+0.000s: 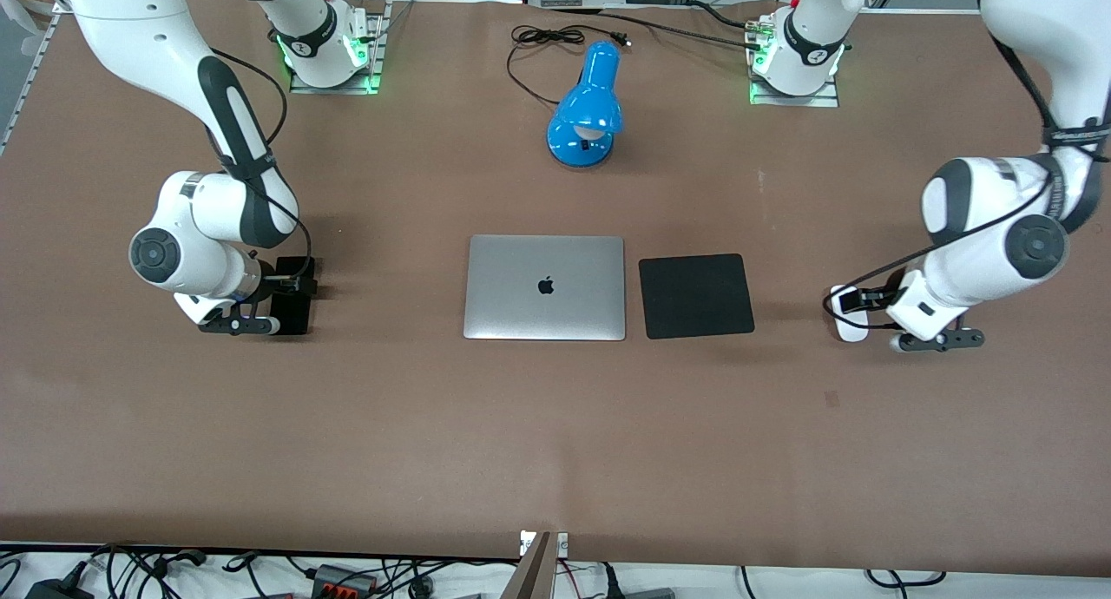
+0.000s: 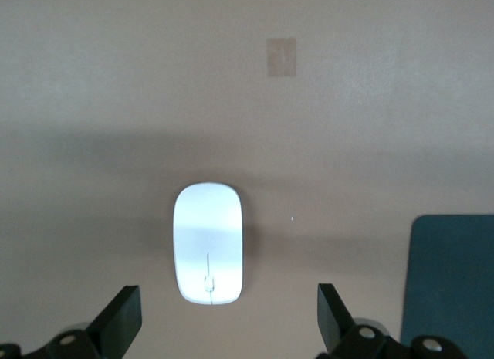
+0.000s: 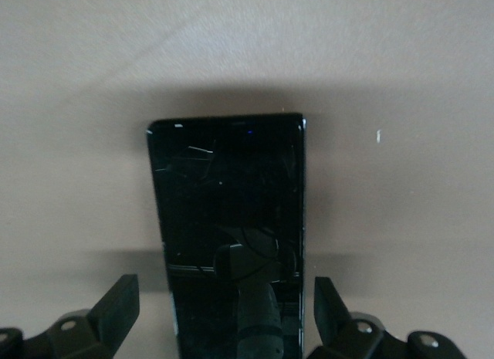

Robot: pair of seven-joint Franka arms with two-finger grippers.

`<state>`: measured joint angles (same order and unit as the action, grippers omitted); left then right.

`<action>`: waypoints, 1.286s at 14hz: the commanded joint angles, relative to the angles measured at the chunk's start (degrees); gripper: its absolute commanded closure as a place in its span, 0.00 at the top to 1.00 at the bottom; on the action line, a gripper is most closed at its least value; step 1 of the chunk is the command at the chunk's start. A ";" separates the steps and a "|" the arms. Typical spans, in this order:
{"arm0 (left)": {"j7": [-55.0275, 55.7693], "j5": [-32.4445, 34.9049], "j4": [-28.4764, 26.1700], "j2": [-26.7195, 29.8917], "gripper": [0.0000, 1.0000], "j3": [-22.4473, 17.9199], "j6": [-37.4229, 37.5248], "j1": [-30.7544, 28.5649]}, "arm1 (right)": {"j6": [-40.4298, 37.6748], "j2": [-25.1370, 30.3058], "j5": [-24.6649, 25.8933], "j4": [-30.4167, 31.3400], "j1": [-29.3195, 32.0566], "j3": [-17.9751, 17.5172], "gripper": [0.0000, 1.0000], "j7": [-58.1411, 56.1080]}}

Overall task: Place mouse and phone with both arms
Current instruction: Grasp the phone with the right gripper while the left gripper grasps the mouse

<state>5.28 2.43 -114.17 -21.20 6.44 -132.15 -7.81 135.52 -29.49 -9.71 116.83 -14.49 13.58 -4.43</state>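
Your left claw (image 2: 228, 324) hangs spread over the mouse (image 2: 208, 244); your right claw (image 3: 224, 316) hangs spread over the phone (image 3: 228, 220).

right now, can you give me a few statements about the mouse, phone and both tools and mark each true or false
1. The left tool is open over the mouse. True.
2. The mouse sits on the black pad. False: it lies on the bare table, toward the left arm's end, apart from the pad.
3. The right tool is open over the phone. True.
4. The laptop is open. False: its lid is closed.
5. The blue lamp is nearer the front camera than the laptop. False: it is farther.
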 commanded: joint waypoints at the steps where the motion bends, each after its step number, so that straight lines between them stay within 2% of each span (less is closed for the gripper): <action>1: -1.15 1.00 -6.49 -0.42 1.00 0.07 -10.63 -0.27 | 2.90 -0.21 -0.92 1.65 -0.54 0.30 1.00 0.12; 3: -2.37 1.08 -8.35 -3.57 1.00 -0.11 -18.11 -0.80 | 6.24 -0.74 -0.84 3.14 -0.54 0.30 1.00 0.04; 4: -3.51 1.08 -8.53 -4.98 1.00 -0.02 -20.32 -2.11 | 6.34 -0.66 -0.84 3.23 -0.63 0.30 0.73 -0.14; 5: -4.74 1.08 -8.44 -5.78 1.00 -0.11 -21.04 -2.29 | 6.08 -0.40 -0.84 3.15 -0.89 0.30 0.32 0.12; 6: -5.27 1.08 -8.44 -5.79 1.00 -0.11 -21.04 -2.30 | 5.90 -0.39 -0.84 2.27 -1.50 0.30 0.19 0.56; 8: -5.36 1.08 -8.44 -5.52 1.00 -0.11 -21.04 -2.30 | 3.20 -0.57 -1.19 -2.72 -5.52 0.21 0.19 5.89; 10: -5.36 1.08 -8.44 -5.61 1.00 -0.11 -21.04 -2.38 | -3.73 -3.45 -1.36 -11.05 -10.11 0.21 0.29 13.28; 11: -5.36 1.08 -8.35 -5.87 1.00 -0.11 -21.04 -2.38 | -6.81 -5.30 -1.45 -14.49 -11.95 -0.39 0.28 15.66; 12: -5.28 1.08 -8.44 -6.13 1.00 -0.11 -21.04 -2.38 | -7.28 -6.53 -1.45 -15.91 -13.79 -1.88 0.20 17.16; 14: -5.28 1.00 -8.35 -7.36 1.00 -0.11 -21.04 -2.56 | -6.06 -7.60 -1.45 -16.10 -16.18 -2.16 0.19 19.80; 15: -5.28 1.00 -8.18 -7.98 0.88 -0.11 -21.04 -2.56 | -5.88 -8.12 -1.45 -16.02 -16.45 -2.25 0.19 20.07; 16: -5.28 1.00 -8.18 -7.98 0.72 -0.19 -20.96 -2.65 | -5.70 -8.48 -2.15 -16.10 -17.15 -2.25 0.19 20.16; 18: -5.02 1.08 -8.00 -7.55 0.56 -0.20 -20.78 -2.73 | -4.57 -8.57 -4.70 -15.75 -18.47 -2.42 0.20 19.90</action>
<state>0.77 2.45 -122.59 -29.02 6.08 -153.02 -9.97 130.85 -37.94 -12.38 102.07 -32.46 10.99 15.88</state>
